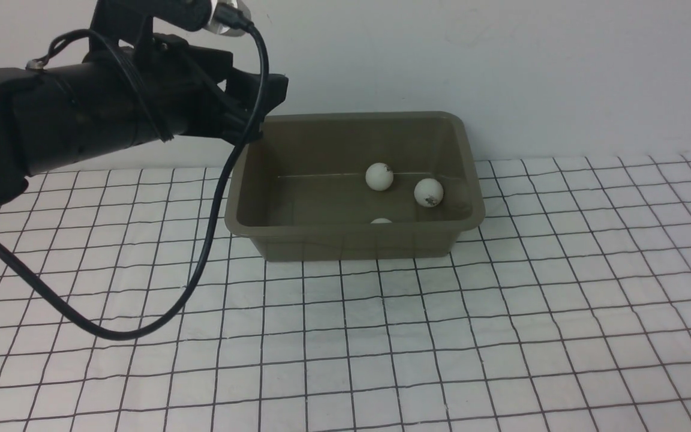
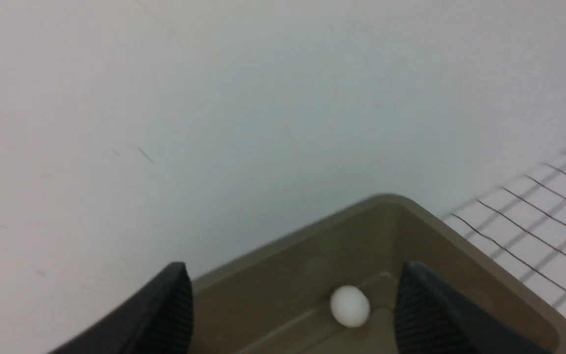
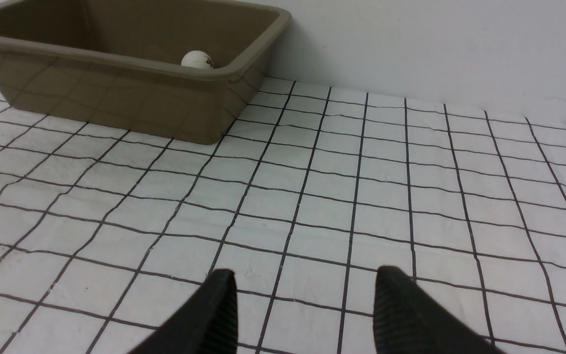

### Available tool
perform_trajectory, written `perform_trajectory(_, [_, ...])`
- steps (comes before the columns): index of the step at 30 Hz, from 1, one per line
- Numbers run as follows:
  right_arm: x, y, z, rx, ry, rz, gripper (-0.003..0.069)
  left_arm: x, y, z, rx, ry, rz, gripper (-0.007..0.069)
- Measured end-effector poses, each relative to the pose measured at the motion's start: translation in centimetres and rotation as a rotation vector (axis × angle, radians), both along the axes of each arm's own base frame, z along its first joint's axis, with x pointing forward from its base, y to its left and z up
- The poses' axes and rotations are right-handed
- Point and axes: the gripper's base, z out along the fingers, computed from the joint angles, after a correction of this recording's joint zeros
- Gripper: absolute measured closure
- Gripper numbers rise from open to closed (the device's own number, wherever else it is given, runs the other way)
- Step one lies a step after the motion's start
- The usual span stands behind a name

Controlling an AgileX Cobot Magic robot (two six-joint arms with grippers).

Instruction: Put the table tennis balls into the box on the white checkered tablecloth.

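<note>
**Nearly done: three balls boxed, both grippers empty**

Leftmost, the left gripper point(image 1: 260, 111) hangs above the box's point(image 1: 351, 243) left rear corner. Its jaws are spread wide with nothing between them.

The box stands on the cloth point(image 1: 501, 330), close to the wall. Three balls lie inside it: one point(image 1: 379, 176) against the box's far wall, one point(image 1: 381, 221) mostly hidden behind its near wall, and one point(image 1: 428, 192) nearer its right wall.

The right gripper point(image 3: 306, 271) sits low over the cloth, well off the box's right front corner. Its fingers are parted and hold nothing.

The count is one box, one cloth, three balls and two grippers. No ball shows outside the box in any view, though the left arm hides some cloth left of the box. By my reading the loading is finished or very nearly so. What seems left is clearing the left arm from the box, plus fetching any ball that lies out of sight.
</note>
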Motion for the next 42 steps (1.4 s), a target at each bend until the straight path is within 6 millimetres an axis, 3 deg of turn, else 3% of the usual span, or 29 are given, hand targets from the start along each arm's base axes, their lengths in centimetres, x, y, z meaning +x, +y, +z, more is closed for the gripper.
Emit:
perform_trajectory(3, [0.0,0.0,0.0,0.0,0.0,0.0,0.0306,-1.9,1.2,2.7,-0.008,-0.077,0.087,0.0125])
perform_trajectory(4, [0.0,0.0,0.0,0.0,0.0,0.0,0.0306,-3.4,2.1,3.8,-0.013,-0.111,0.146,0.0125])
perform_trajectory(8, [0.0,0.0,0.0,0.0,0.0,0.0,0.0306,-10.4,4.9,6.1,-0.075,-0.227,0.293,0.0125])
perform_trajectory(9, [0.0,0.0,0.0,0.0,0.0,0.0,0.0306,-13.6,5.8,6.7,-0.088,-0.298,0.309,0.0125])
perform_trajectory(12, [0.0,0.0,0.0,0.0,0.0,0.0,0.0306,-20.6,6.6,4.9,-0.049,-0.43,0.234,0.0125])
perform_trajectory(15, [0.0,0.0,0.0,0.0,0.0,0.0,0.0306,-23.8,6.5,1.0,0.026,-0.374,0.142,0.0125])
perform_trajectory(16, [0.0,0.0,0.0,0.0,0.0,0.0,0.0306,-24.4,6.5,-1.3,0.05,-0.291,0.129,0.0125])
perform_trajectory(18, [0.0,0.0,0.0,0.0,0.0,0.0,0.0306,-24.6,7.0,-6.3,0.049,-0.045,0.177,0.0125])
perform_trajectory(20, [0.0,0.0,0.0,0.0,0.0,0.0,0.0306,-24.5,7.5,-9.1,0.054,0.083,0.235,0.0125])
perform_trajectory(27, [0.0,0.0,0.0,0.0,0.0,0.0,0.0306,-24.3,7.8,-14.9,0.015,0.175,0.302,0.0125])
perform_trajectory(30, [0.0,0.0,0.0,0.0,0.0,0.0,0.0306,-24.4,7.8,-15.7,0.008,0.159,0.299,0.0125])
perform_trajectory(42, [0.0,0.0,0.0,0.0,-0.001,0.0,0.0306,-24.5,8.4,-15.2,0.009,0.082,0.372,0.0125])
